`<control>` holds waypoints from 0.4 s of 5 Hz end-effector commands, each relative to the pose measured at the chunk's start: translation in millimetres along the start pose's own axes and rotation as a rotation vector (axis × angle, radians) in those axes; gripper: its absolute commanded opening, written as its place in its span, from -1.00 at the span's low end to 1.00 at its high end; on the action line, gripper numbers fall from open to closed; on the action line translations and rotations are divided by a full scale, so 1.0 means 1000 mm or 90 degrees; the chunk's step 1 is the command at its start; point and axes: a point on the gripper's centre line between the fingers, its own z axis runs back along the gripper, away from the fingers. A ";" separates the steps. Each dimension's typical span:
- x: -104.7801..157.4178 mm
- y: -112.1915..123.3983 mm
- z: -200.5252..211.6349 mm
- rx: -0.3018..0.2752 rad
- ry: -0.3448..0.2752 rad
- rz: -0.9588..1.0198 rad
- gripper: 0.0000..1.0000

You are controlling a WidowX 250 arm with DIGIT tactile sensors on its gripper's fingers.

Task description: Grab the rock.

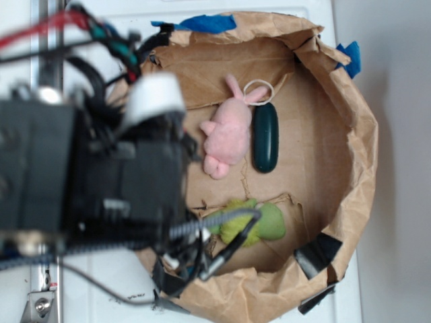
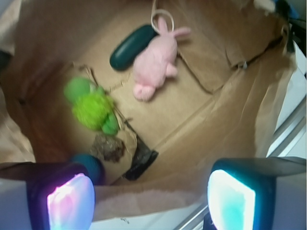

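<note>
Brown crumpled paper forms a round walled enclosure (image 1: 357, 134), and inside it lie a pink plush rabbit (image 2: 154, 62), a smooth dark green oblong object (image 2: 130, 47) touching the rabbit's side, and a fuzzy green plush toy (image 2: 92, 108). The rough dark-brown rock (image 2: 108, 146) sits just beside the green toy, near the paper wall, with a small teal-blue rounded object (image 2: 90, 165) partly cut off behind the finger. From the exterior view the arm hides the rock. The gripper (image 2: 151, 199) hangs above with jaws spread wide, holding nothing.
</note>
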 end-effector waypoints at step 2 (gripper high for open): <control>0.026 -0.018 -0.033 -0.041 0.029 0.009 1.00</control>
